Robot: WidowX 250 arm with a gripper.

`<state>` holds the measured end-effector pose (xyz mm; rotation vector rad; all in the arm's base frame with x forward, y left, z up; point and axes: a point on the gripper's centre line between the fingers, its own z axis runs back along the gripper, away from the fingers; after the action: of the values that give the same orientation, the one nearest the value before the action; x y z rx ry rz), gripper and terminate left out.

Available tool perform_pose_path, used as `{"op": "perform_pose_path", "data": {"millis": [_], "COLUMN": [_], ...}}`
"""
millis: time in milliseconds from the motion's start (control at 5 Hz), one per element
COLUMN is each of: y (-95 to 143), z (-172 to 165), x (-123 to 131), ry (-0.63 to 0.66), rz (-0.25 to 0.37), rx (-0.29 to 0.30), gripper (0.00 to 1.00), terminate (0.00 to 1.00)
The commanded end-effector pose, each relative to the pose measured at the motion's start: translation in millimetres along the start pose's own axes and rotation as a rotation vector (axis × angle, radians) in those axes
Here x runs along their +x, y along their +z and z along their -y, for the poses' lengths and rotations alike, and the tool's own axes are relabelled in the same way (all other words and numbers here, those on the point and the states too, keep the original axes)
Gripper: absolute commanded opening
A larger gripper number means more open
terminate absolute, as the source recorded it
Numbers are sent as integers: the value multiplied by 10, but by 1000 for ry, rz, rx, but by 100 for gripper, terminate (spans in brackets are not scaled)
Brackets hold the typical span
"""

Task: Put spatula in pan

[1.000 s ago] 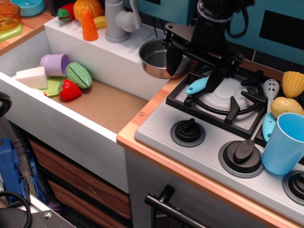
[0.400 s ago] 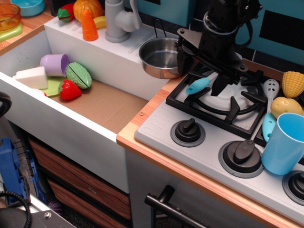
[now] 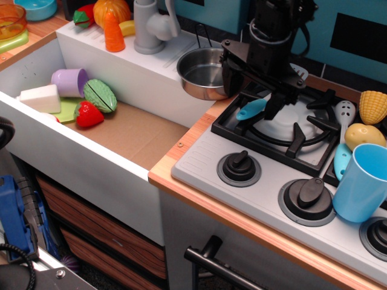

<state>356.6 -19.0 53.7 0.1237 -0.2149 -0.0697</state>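
Jaws apart on my gripper (image 3: 251,90), straddling the burner grate (image 3: 302,130). Spatula (image 3: 251,109) lies on the grate between and just below them, long axis running lower-left to upper-right. Pan (image 3: 202,74) sits just left. Since 0.4 s ago the gripper has shifted slightly left; spatula unmoved.

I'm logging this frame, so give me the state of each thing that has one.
spatula: lying on the burner grate, not in the pan
pan: upright, nothing visible inside
tool: above the spatula, jaws spread
blue cup: upright on the stove
front knobs: in place
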Motion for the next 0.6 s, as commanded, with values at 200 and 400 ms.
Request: {"op": "perform_pose_path", "data": {"millis": [200,400], "y": [-8,-9], "z": [35,81], "x": [211,167], "ry": [44,59], "rz": [61,66], "rx": [-54,-56], "gripper": [0,0], "terminate": [0,0]}}
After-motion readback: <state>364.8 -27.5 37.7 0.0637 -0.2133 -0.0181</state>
